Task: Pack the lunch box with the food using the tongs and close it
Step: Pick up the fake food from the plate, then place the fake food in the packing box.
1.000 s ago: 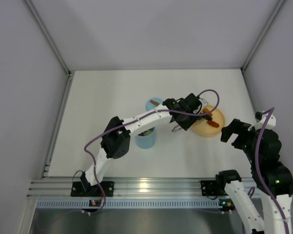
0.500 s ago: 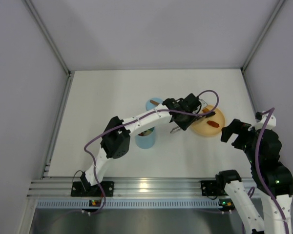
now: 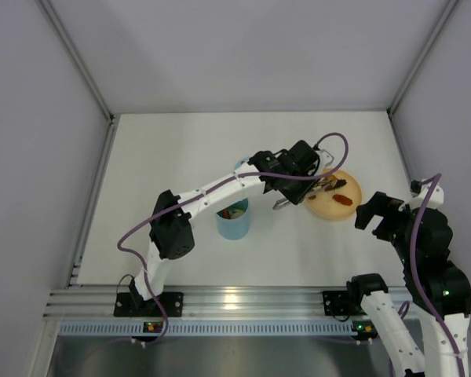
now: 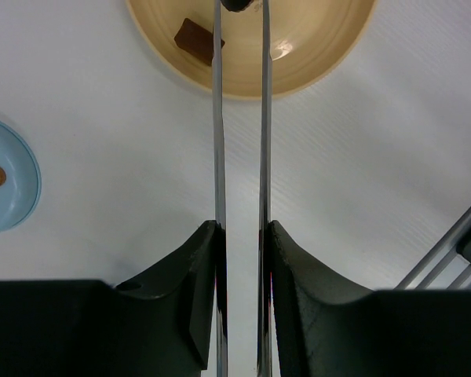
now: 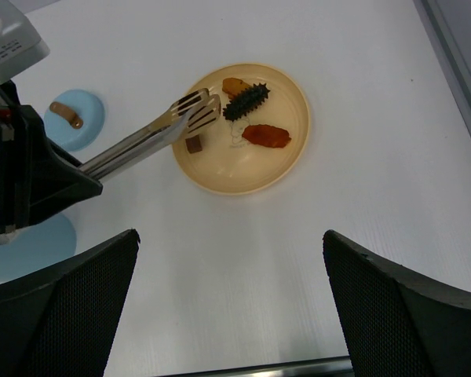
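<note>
My left gripper (image 4: 241, 232) is shut on the silvery tongs (image 4: 217, 141), squeezing both arms. In the right wrist view the tongs (image 5: 141, 141) reach over the rim of the orange-yellow plate (image 5: 243, 169), tips beside a dark spiky food piece (image 5: 245, 100). In the left wrist view something dark (image 4: 237, 4) shows between the arms at the top edge; whether it is pinched I cannot tell. An orange piece (image 5: 234, 85), a red piece (image 5: 267, 135) and a brown cube (image 5: 194, 144) lie on the plate. The light blue lunch box (image 3: 232, 223) holds food. My right gripper (image 5: 231, 314) is open and holds nothing.
The blue lid (image 5: 74, 118) with its brown handle lies flat on the table left of the plate, behind the tub. White walls stand on the left, right and far sides. A metal rail (image 3: 235, 302) runs along the near edge.
The left gripper has squeezed the tongs narrower. The left wrist has shifted slightly left and back, and its elbow swung left. The right arm has not moved.
</note>
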You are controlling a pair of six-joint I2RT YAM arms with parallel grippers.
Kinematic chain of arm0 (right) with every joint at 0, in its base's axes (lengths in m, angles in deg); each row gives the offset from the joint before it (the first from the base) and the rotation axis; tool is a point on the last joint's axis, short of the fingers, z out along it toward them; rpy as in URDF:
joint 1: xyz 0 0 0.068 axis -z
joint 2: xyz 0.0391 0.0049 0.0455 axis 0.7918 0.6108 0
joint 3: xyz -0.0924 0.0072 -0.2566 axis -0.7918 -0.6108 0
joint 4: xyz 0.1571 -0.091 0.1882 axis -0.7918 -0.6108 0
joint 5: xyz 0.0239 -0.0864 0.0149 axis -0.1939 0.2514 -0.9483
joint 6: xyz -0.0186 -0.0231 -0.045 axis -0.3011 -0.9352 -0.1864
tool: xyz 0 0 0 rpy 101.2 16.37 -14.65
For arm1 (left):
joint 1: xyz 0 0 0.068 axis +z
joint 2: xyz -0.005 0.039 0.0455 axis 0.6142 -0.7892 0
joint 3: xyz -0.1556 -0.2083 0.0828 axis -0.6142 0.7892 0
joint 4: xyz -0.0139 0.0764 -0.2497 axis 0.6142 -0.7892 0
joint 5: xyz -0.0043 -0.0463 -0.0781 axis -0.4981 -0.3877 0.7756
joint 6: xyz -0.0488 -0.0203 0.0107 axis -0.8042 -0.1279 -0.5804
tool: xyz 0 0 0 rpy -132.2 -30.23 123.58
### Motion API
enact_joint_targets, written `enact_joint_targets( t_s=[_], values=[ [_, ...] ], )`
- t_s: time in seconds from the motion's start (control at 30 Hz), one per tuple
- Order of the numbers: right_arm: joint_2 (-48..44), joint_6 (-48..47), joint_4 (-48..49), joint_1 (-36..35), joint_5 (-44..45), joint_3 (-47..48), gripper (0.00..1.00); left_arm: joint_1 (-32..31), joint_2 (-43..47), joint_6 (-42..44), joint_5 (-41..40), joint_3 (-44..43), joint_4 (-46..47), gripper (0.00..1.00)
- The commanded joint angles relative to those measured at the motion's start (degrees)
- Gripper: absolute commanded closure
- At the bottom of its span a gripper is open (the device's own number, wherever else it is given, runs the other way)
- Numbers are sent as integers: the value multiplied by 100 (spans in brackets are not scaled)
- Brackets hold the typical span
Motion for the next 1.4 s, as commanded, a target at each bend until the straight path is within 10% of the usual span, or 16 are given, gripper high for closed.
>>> enact_joint_targets(
  t_s=[0.0, 1.37],
  values=[
    [-63, -44, -107, 70, 103, 227, 1, -6, 576, -116, 186, -182, -9, 76],
    [315, 185, 719, 70, -574, -326, 1, -6, 6517, -1980, -1335, 4247, -1864, 70]
  ],
)
